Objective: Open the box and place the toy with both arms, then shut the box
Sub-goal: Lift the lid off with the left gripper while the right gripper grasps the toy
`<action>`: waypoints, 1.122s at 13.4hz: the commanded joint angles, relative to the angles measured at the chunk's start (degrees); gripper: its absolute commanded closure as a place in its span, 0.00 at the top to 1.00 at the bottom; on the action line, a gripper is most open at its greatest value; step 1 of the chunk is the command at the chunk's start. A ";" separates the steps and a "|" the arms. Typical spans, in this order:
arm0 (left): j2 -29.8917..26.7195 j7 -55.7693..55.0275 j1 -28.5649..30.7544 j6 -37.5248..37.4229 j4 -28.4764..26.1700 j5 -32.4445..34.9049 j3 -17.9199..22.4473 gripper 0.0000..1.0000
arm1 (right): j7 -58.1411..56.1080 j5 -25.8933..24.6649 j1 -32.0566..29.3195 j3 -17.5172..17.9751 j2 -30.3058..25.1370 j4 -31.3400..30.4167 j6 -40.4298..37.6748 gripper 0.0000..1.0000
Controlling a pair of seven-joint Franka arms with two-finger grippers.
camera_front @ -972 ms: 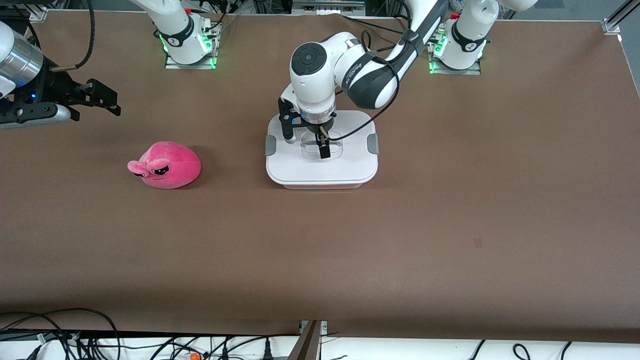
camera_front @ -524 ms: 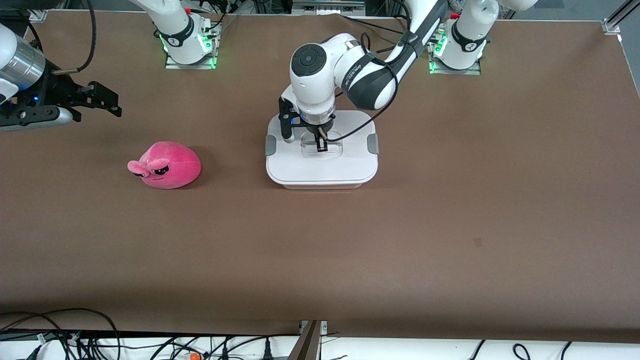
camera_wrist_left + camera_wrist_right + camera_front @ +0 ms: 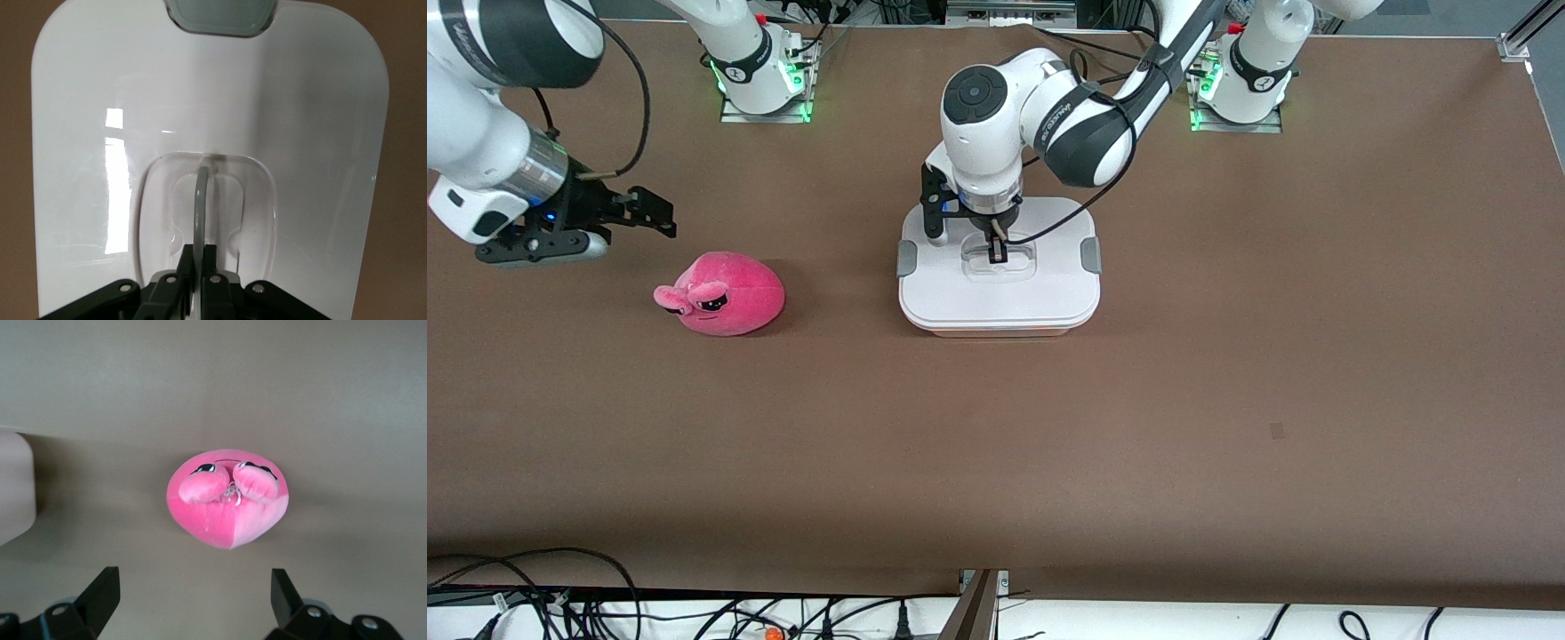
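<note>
The box (image 3: 996, 298) stands mid-table with its white lid (image 3: 133, 100) on and grey side clips. My left gripper (image 3: 997, 252) stands over the lid's middle, shut on the clear handle (image 3: 201, 200) in its recess. The hot-pink toy (image 3: 725, 293) lies on the table toward the right arm's end and also shows in the right wrist view (image 3: 228, 497). My right gripper (image 3: 651, 213) is open and empty, above the table beside the toy, toward the right arm's end; its fingers (image 3: 100, 593) stand wide apart.
Brown table surface all round. The arm bases (image 3: 760, 67) stand along the table's edge farthest from the front camera. Cables (image 3: 560, 596) hang below the table's near edge. A corner of the box (image 3: 13, 487) shows in the right wrist view.
My right arm has swung in toward the toy from the table's end. My left gripper has settled onto the lid's handle and closed on it.
</note>
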 commanded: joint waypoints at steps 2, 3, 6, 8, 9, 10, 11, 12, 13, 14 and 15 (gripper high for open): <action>-3.46 0.58 0.77 -4.71 0.34 0.47 0.28 0.00 | -0.83 0.08 -0.31 0.25 1.02 -8.76 11.18 1.00; -4.60 0.67 1.65 -6.72 0.34 0.38 0.37 0.00 | -1.09 0.08 -0.40 0.16 1.02 -10.78 13.82 1.00; -8.46 2.51 9.36 -15.33 0.34 0.29 0.37 0.00 | -1.80 0.08 -0.40 0.16 1.89 -13.78 18.40 1.00; -9.97 5.84 17.35 -19.74 0.60 0.38 0.37 0.00 | -1.97 0.08 -0.40 0.25 3.12 -15.19 21.56 1.00; -10.32 9.43 21.65 -20.36 1.30 0.38 0.72 0.00 | -2.24 0.08 -0.40 0.25 4.70 -15.37 23.32 1.00; -10.32 14.51 26.57 -21.50 2.61 0.29 0.72 0.00 | -2.76 0.08 -0.40 0.25 6.37 -15.37 25.16 1.00; -10.32 18.82 30.62 -22.82 3.67 0.55 0.81 0.00 | -3.37 0.26 -0.40 0.25 7.95 -15.45 26.92 1.00; -10.15 22.17 34.67 -23.26 4.46 0.73 0.90 0.00 | -3.82 0.35 -0.49 0.16 9.01 -15.80 28.16 1.00; -10.06 26.04 38.62 -23.27 4.65 1.34 0.90 0.00 | -3.99 0.43 -0.49 0.16 9.54 -16.42 29.56 1.00; -10.06 30.77 41.79 -23.27 4.91 1.34 0.99 0.00 | -4.00 0.52 -0.49 0.16 10.15 -17.21 31.23 1.00; -10.06 34.13 44.44 -23.27 4.82 1.52 1.07 0.00 | -4.17 0.52 -0.49 0.16 10.77 -17.47 32.38 1.00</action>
